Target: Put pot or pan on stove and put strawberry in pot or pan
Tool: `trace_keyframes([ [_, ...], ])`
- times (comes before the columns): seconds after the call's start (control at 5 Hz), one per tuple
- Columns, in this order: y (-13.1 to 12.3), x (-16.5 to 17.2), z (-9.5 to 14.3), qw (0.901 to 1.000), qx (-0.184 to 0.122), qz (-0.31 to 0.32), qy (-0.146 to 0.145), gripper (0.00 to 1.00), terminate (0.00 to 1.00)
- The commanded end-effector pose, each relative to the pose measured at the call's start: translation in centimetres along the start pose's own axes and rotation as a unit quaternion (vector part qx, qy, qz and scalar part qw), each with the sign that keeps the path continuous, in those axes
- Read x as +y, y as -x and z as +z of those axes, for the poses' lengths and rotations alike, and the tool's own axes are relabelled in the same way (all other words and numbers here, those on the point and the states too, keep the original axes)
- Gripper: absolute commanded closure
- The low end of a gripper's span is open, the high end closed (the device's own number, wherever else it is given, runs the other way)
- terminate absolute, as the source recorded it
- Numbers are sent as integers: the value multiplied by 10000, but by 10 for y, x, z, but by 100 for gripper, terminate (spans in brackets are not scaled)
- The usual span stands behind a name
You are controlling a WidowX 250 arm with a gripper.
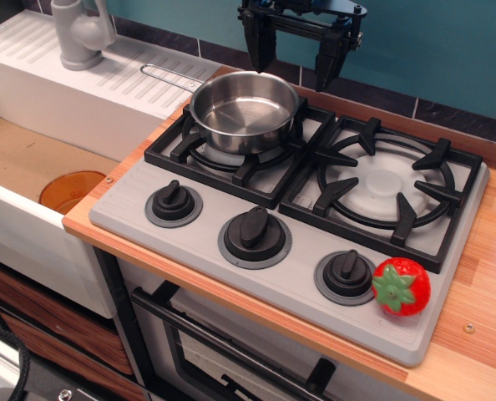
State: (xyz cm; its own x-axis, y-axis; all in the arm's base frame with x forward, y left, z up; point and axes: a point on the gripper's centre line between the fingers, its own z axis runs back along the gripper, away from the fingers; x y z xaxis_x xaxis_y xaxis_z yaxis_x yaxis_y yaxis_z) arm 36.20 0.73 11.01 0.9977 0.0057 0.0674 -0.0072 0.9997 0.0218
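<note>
Hovering with jaws spread, the gripper (pixel 294 52) hangs above the pan (pixel 244 109).

Pan (pixel 244 110): polished, mirror-bright steel. Stove (pixel 189 238): matt grey plastic with a smooth surface; grates (pixel 390 185) and knobs (pixel 255 229) were dull black. Strawberry (pixel 402 286), at four o'clock: glossy red plastic. Counter (pixel 482 334): smooth pale wood. Dish (pixel 71 190): translucent orange.
</note>
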Motion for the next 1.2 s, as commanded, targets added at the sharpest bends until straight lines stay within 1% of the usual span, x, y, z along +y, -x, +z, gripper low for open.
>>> trace_keyframes([
  [0.0, 0, 0, 0, 10000, 0, 0, 0, 0, 0],
  [0.2, 1, -3, -15, 9999, -68, 137, -36, 0, 0],
  [0.4, 0, -6, -25, 9998, -34, 189, -77, 0, 0],
  [0.8, -2, -6, -46, 9996, -278, 108, -19, 0, 0],
  [1.0, -2, -7, -47, 9991, -304, 199, 208, 100, 0],
])
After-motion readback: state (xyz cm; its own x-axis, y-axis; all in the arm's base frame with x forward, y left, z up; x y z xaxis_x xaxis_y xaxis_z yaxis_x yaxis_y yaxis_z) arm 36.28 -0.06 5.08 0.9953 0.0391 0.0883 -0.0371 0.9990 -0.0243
